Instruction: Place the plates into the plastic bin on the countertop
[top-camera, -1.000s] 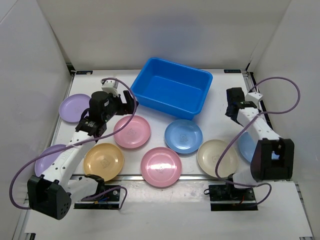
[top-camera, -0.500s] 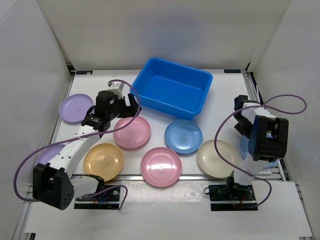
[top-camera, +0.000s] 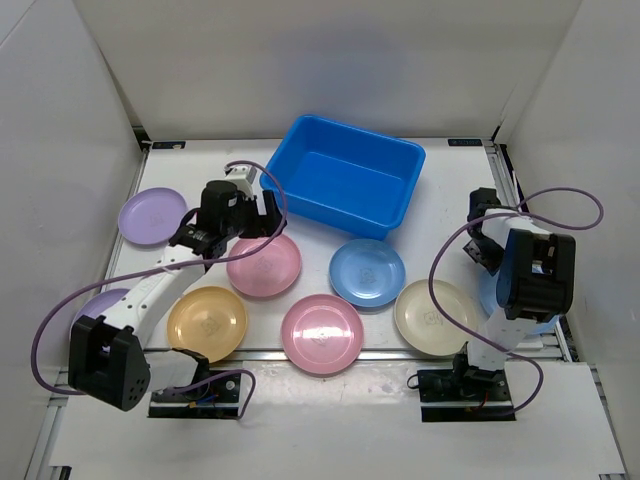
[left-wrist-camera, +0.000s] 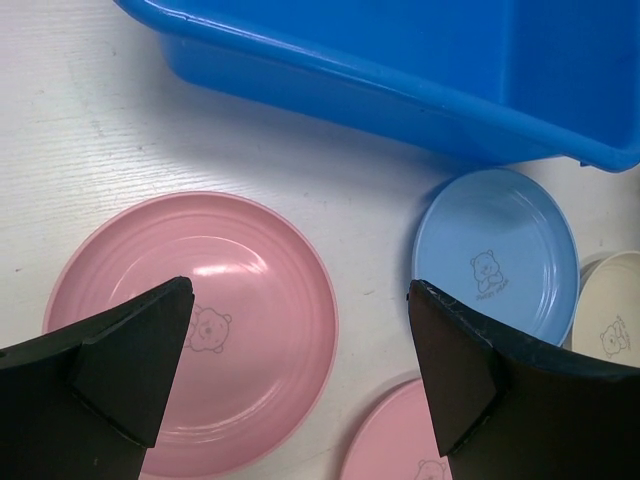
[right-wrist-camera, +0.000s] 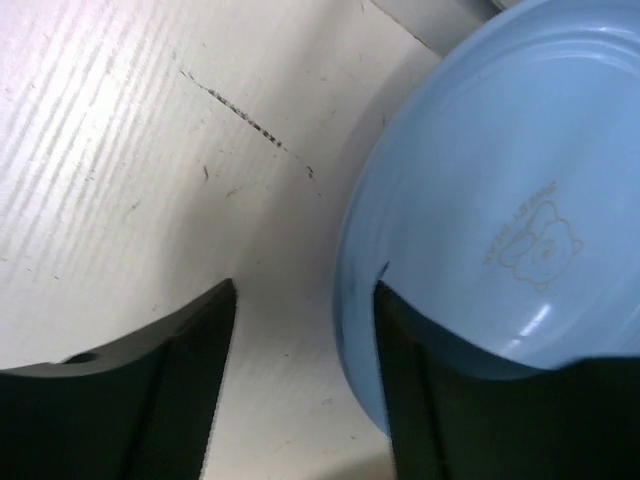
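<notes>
The blue plastic bin stands at the back middle of the white countertop and holds nothing. Several plates lie in front of it. My left gripper is open and hovers over the right side of a pink plate; in the left wrist view its fingers straddle that plate's right edge. My right gripper is open and low at the right edge. In the right wrist view one finger lies over the rim of a light blue plate, which is mostly hidden from above.
Other plates: two lilac at the left, orange-yellow, a second pink, light blue and cream along the front. The bin's near wall is just beyond my left gripper. A metal rail runs along the right edge.
My left gripper has moved right and nearer, over the pink plate. My right arm has folded back and brought its gripper down to the light blue plate at the right edge.
</notes>
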